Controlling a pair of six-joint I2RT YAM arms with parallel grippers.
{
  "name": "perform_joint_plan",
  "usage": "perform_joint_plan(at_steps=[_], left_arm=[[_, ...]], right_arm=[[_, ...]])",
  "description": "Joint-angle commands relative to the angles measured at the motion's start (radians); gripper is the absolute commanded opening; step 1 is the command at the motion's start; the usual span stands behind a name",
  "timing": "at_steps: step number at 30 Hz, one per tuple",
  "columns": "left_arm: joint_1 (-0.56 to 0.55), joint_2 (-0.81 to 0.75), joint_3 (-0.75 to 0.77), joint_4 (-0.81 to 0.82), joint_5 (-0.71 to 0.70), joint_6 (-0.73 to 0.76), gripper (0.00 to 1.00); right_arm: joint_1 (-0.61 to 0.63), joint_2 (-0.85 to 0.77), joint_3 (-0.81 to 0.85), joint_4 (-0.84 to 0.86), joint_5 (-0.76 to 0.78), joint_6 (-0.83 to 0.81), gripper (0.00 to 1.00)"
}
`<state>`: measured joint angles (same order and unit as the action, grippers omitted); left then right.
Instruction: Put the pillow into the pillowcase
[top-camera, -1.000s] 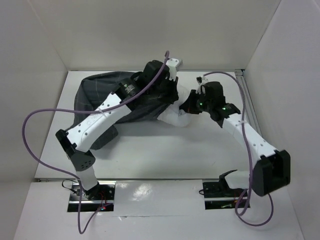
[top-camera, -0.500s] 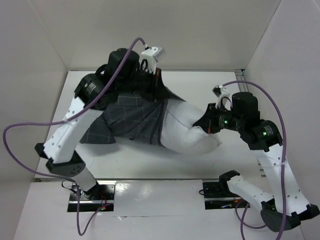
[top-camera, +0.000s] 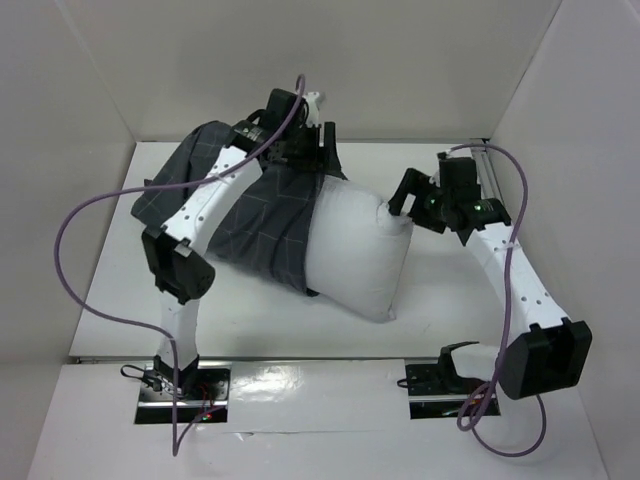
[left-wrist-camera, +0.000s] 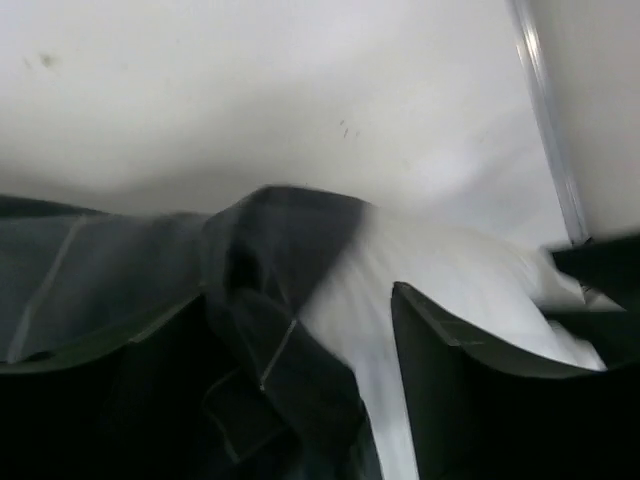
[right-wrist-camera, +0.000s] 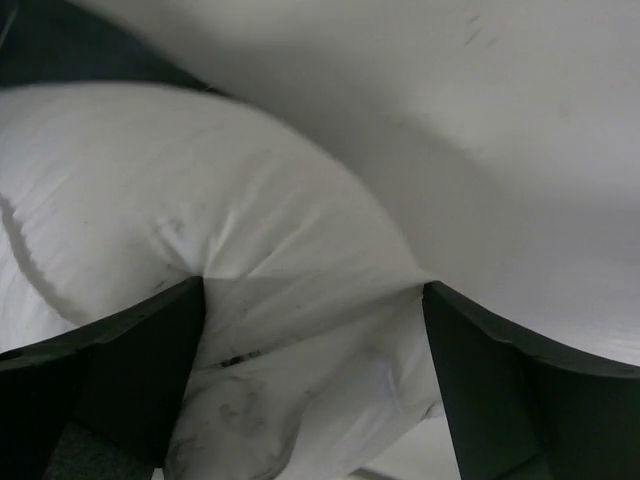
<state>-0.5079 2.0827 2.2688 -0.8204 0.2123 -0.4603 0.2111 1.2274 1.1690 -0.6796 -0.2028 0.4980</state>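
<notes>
White pillow (top-camera: 355, 250) partly in grey pillowcase (top-camera: 260, 215); L tool (top-camera: 315, 160) pinches its hem, R tool (top-camera: 400, 208) pinches pillow corner.

White table (top-camera: 262, 322) with the pillowcase (top-camera: 275, 230) and, partly inside it, the pillow (top-camera: 355, 255).

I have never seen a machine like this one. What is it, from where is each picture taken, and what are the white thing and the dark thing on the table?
This is a robot with a left arm and a right arm, bolted at the near edge of a table. The wide picture comes from a fixed camera above and behind the arms. The two close pictures come from a camera on each wrist. On the table lies a white pillow, one end inside a dark checked pillowcase. The left end effector holds the pillowcase at the far side. The right end effector grips the pillow's free corner.
</notes>
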Motion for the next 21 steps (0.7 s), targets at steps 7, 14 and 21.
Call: perform_joint_plan(at_steps=[7,14,21], left_arm=[[-0.073,-0.299,-0.103,0.046,-0.312,0.066,0.68],[-0.175,-0.254,-0.124,0.007,-0.44,0.086,0.7],[-0.259,-0.196,-0.155,-0.04,-0.602,0.049,0.77]], right_arm=[[-0.177,0.032,0.127,0.084,0.2,-0.052,1.0],[-0.177,-0.002,0.063,0.103,0.125,-0.052,1.0],[-0.177,-0.031,0.009,0.104,0.144,-0.062,1.0]])
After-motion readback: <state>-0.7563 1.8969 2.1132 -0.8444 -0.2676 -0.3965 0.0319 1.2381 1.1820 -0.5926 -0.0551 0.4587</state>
